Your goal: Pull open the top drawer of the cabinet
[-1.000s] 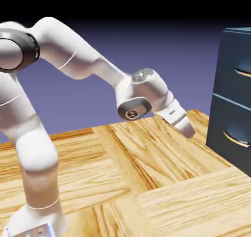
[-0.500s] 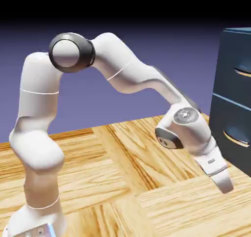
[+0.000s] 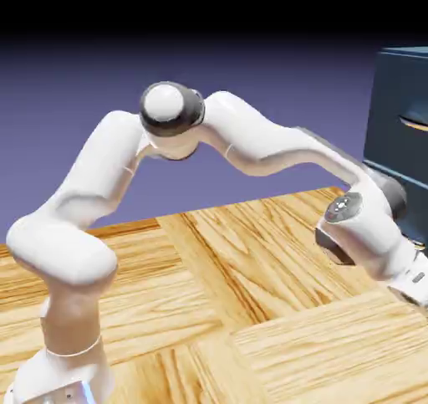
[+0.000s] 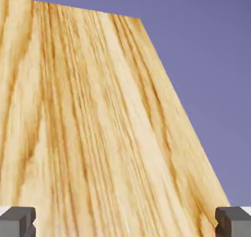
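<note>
Dark blue-grey top drawer front (image 3: pixel 408 101) with its curved silvery-tan bar handle (image 3: pixel 415 124) sits shut at the exterior view's right edge, high on the tall boxy dark blue-grey cabinet (image 3: pixel 399 164). Still the approach step, nothing touched. One white arm, one gripper (image 4: pixel 125 222), jaws spread wide and empty, aimed at the one wood-grain table (image 4: pixel 88 133). Next: lifting and swinging to face that handle

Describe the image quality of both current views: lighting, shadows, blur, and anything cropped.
Exterior view: evenly lit and sharp, with a black band across the top; the cabinet and the arm's hand are cropped at the right edge, so the gripper is partly out of frame there. Hand view: bright, crisp wood grain on the table, no clear shadows, no glare; the fingertips sit far apart in the bottom corners, partly cropped.
</note>
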`<state>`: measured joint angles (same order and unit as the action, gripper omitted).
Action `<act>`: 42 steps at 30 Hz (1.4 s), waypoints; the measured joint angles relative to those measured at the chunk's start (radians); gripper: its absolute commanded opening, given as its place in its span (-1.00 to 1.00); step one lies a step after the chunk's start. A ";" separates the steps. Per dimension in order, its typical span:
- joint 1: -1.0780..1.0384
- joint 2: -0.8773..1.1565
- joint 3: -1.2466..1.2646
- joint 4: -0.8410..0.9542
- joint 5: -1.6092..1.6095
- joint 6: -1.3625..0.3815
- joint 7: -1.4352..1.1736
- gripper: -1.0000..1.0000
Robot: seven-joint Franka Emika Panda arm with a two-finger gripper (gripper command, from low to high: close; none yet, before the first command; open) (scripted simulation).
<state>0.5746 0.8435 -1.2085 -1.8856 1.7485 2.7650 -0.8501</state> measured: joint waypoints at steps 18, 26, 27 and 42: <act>0.252 0.633 -0.541 0.414 0.783 -0.122 -0.712 0.00; 0.272 0.788 -0.683 0.591 0.968 -0.125 -0.867 0.00; 0.251 0.786 -0.685 0.628 0.960 -0.112 -0.854 0.00; 0.196 0.790 -0.701 0.709 0.954 -0.085 -0.819 -1.00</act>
<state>0.7711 1.6335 -1.9095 -1.1762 2.7029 2.6799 -1.6695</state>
